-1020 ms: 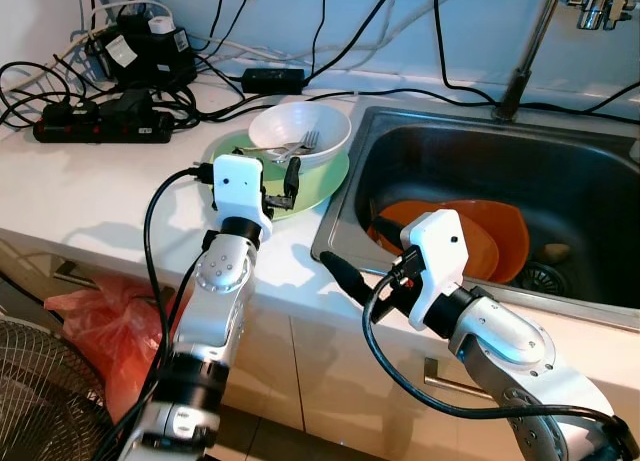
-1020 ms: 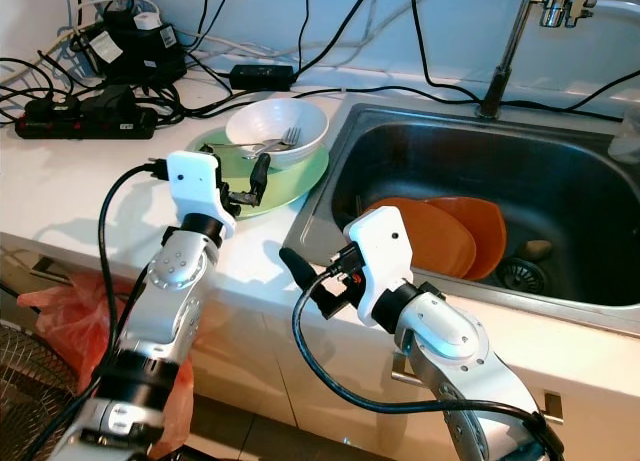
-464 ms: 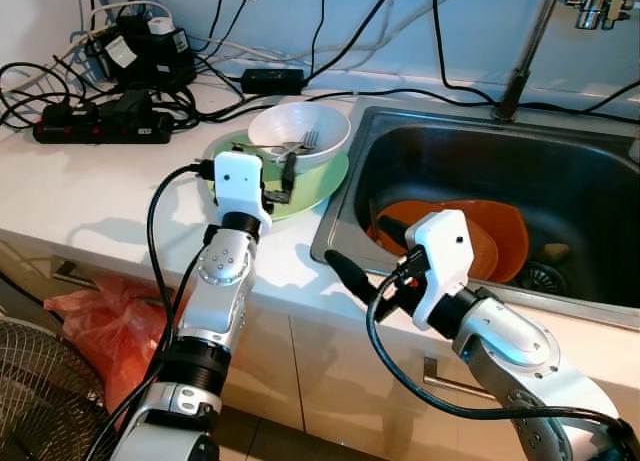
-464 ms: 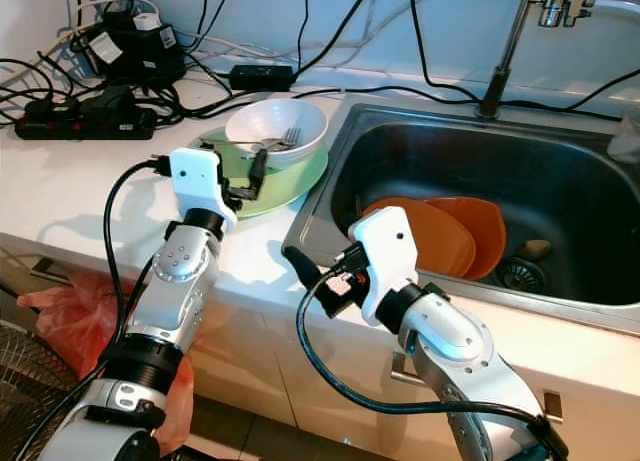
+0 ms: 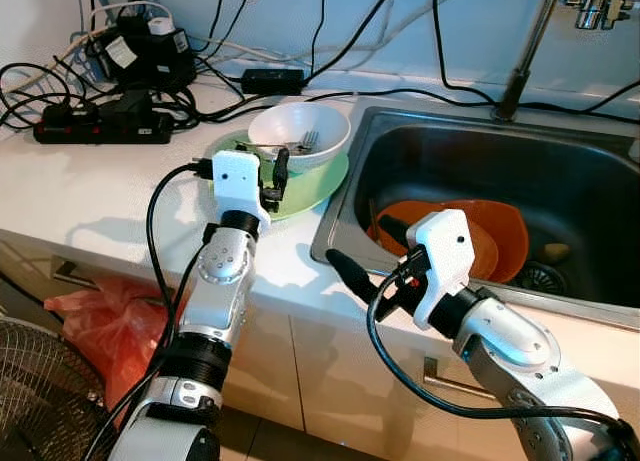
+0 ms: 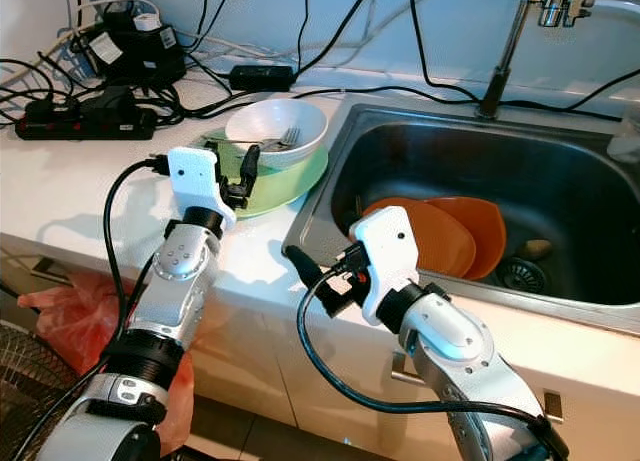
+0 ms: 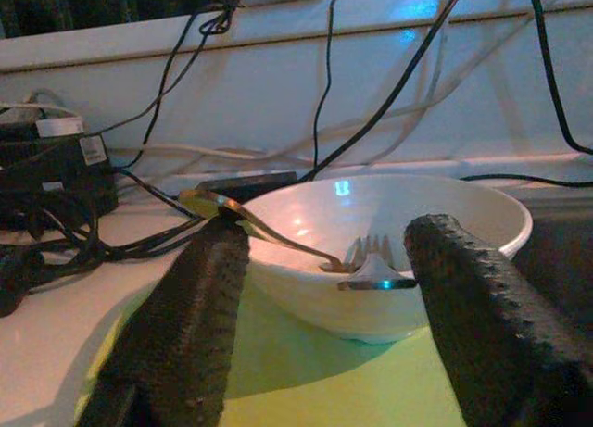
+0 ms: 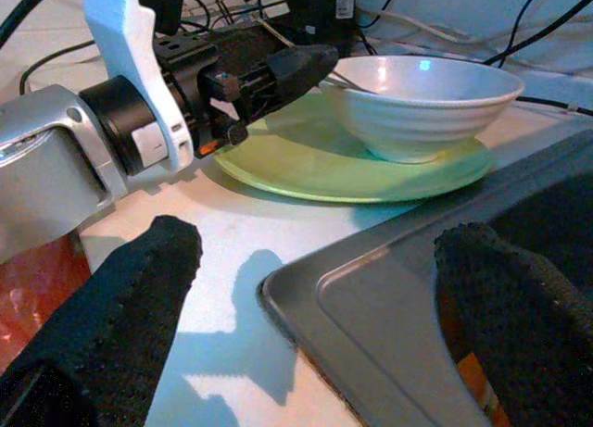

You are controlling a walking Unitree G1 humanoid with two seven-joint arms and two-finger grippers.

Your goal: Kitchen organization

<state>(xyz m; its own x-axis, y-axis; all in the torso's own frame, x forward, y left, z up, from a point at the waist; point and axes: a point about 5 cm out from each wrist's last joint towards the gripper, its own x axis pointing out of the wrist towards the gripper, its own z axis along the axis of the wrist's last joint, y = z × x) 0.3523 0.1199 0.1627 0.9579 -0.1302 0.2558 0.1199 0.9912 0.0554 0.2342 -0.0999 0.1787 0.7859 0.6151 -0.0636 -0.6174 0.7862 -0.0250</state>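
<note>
A white bowl (image 5: 300, 129) with a fork (image 5: 303, 141) in it stands on a green plate (image 5: 305, 188) on the counter, left of the sink (image 5: 560, 171). My left gripper (image 5: 276, 173) hovers open over the plate's near rim. Its fingers (image 7: 185, 325) point at the bowl (image 7: 389, 214) without touching it. Two orange plates (image 5: 480, 236) lie in the sink basin. My right gripper (image 5: 358, 247) is open at the sink's front left corner and holds nothing.
Power strips and tangled black cables (image 5: 100, 116) crowd the counter's back left. A faucet (image 5: 520, 71) rises behind the sink. Below the counter edge are a red plastic bag (image 5: 95, 326) and a fan (image 5: 30, 381).
My left gripper has barely shifted over the green plate, by the bowl. The right arm has barely shifted.
</note>
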